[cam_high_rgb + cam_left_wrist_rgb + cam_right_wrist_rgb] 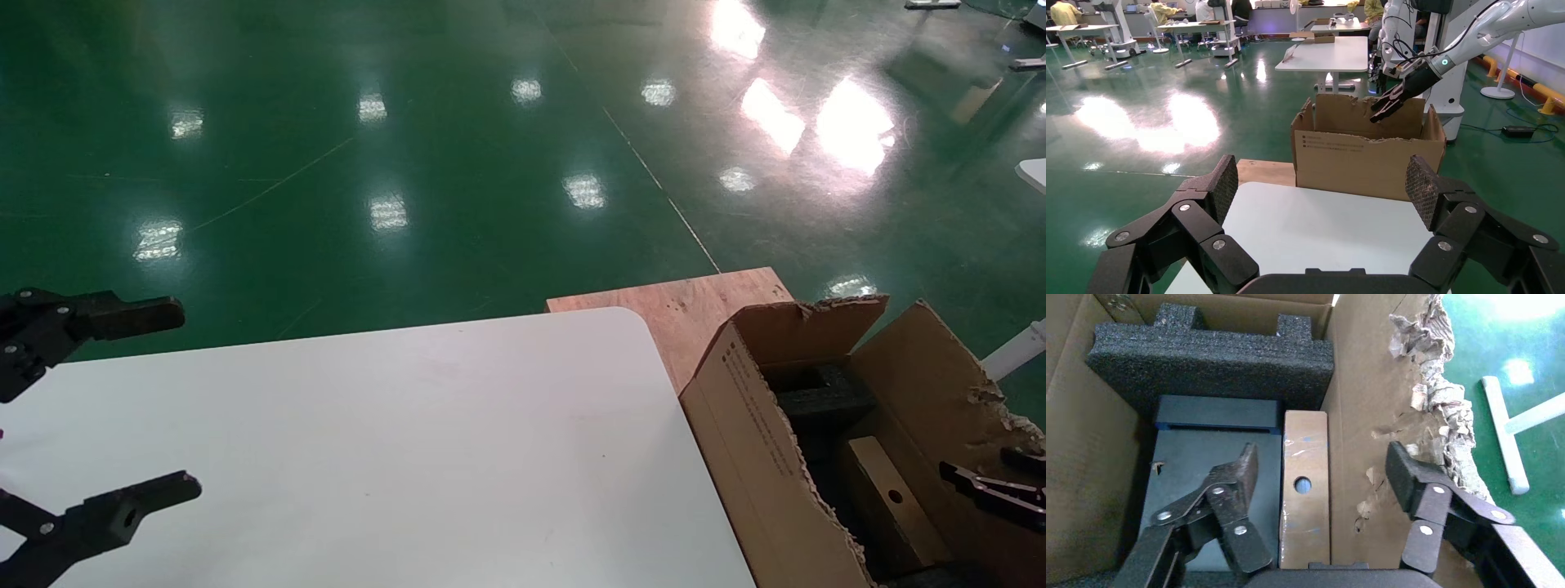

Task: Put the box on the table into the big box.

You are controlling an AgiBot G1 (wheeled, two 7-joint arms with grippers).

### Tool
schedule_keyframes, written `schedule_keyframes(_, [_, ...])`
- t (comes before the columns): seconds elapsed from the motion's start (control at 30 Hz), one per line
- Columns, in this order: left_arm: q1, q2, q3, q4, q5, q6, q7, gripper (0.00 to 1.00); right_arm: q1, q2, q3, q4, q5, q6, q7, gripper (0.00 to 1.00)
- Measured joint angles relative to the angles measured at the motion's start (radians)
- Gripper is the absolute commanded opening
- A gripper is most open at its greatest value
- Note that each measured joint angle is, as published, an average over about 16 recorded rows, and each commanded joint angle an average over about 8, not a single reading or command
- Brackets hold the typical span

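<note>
My left pincer [189,400] hangs over the near left part of the table [425,441], fingers spread wide, nothing between them and nothing touching the pads [1225,187]. Ahead of it and to its right lies bare white tabletop. Beyond the table's rounded far corner a plywood board [678,306] shows. Further right of this pincer, just past the table edge, stands the big box [739,433], flaps ragged, small black print on the side facing me.

My right pincer [1324,478] is over the open top of the big box, released, fingers apart and holding nothing. Directly below it, between the fingers, the box [1305,487] stands on a long edge, round hole facing up toward the pincer. A dark flat item [1214,453] lies against one side of it, the carton wall on the other. Black foam [1211,358] sits beyond the fingertips.
</note>
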State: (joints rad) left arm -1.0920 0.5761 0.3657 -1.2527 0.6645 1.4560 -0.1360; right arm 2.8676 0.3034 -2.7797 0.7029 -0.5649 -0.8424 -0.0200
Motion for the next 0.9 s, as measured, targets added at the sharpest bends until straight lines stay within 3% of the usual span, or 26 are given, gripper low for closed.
schedule_keyframes(0.23, [0.000,0.000,0.000,0.000,0.000,0.000,0.000,1.00,-0.013,-0.025,0.033,0.075,0.017,-0.001,-0.021,1.00])
schedule_keyframes(0.5, [0.000,0.000,0.000,0.000,0.000,0.000,0.000,1.00,-0.021,-0.088,0.099,0.248,0.055,0.021,-0.069,1.00])
schedule_keyframes(0.9, [0.000,0.000,0.000,0.000,0.000,0.000,0.000,1.00,-0.035,-0.252,0.165,0.548,0.138,0.160,-0.142,1.00])
